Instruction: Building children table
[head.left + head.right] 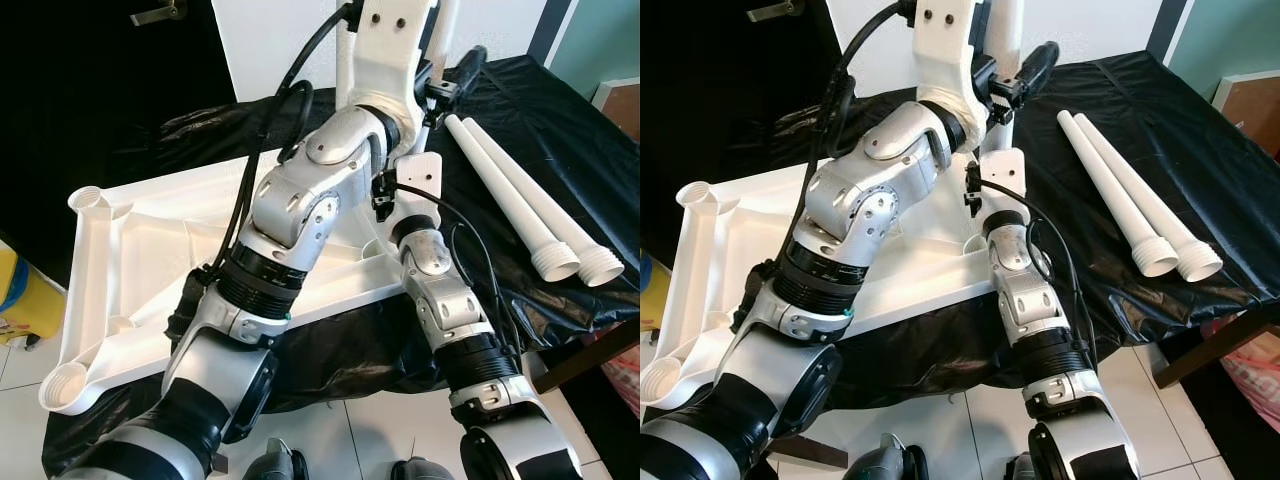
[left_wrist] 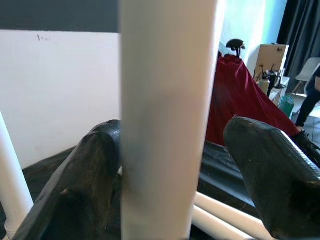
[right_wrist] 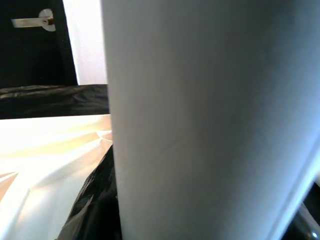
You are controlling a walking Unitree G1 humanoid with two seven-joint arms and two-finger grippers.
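The step in hand looks like seating a white table leg [image 2: 167, 120] upright into a socket of the upturned white tabletop [image 1: 150, 250], which lies underside-up on the black-draped surface [image 1: 1160, 110]. In the left wrist view the leg stands between the left gripper's [image 2: 200, 175] jaws: one black finger [image 2: 85, 185] lies against the tube while the other stands off from it with a gap, so the jaws are spread around the leg and not pinching it. In the right wrist view the same kind of white tube sits hard up against the lens with a dark finger edge beside it; whether the right gripper's jaws close on it I cannot tell. In the head views both silver arms reach up and forward to the leg, which rises out of frame at the top. Two spare legs [image 1: 540, 215] lie side by side on the surface, well off to the right of both jaws, threaded ends toward the robot. The next move likely calls for pressing the left jaws onto the tube and turning or pushing it home while keeping it plumb. The socket under the leg is hidden behind the right arm, so how far the leg is seated cannot be judged; the empty corner sockets [image 1: 90, 200] nearest the left edge remain open.
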